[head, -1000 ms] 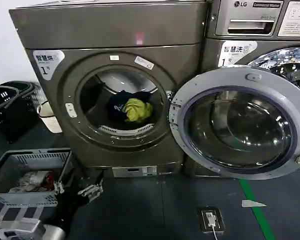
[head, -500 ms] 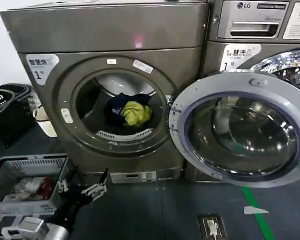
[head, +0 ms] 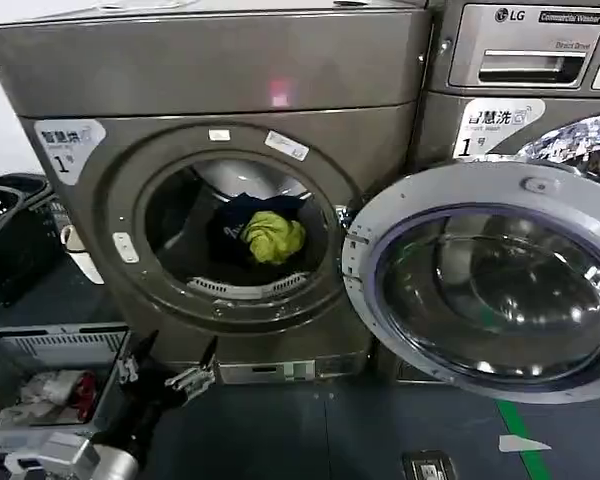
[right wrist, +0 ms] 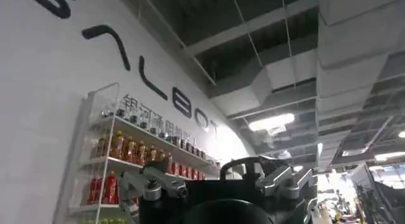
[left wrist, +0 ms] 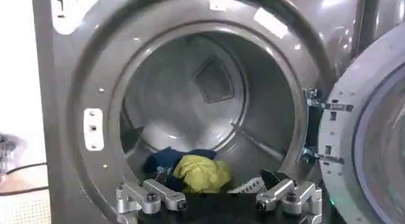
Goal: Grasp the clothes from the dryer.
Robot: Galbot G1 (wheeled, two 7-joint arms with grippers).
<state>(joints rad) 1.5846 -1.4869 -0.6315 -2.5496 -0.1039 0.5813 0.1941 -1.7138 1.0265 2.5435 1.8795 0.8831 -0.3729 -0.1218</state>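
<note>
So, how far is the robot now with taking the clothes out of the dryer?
Done: the dryer door stands wide open, so the drum is reachable. In hand: the left gripper is open and empty, low in front of the porthole and aimed at it. Left: the clothes, a lime piece on a navy one, lie ungrasped in the drum. The right gripper points at the ceiling, away from the work.

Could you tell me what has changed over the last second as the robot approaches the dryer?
The left gripper has stayed low by the grey basket in front of the dryer, its fingers open, holding nothing. The dryer looms larger in the head view, so the robot has closed in. The clothes lie unmoved in the drum, and the door stays swung open.
</note>
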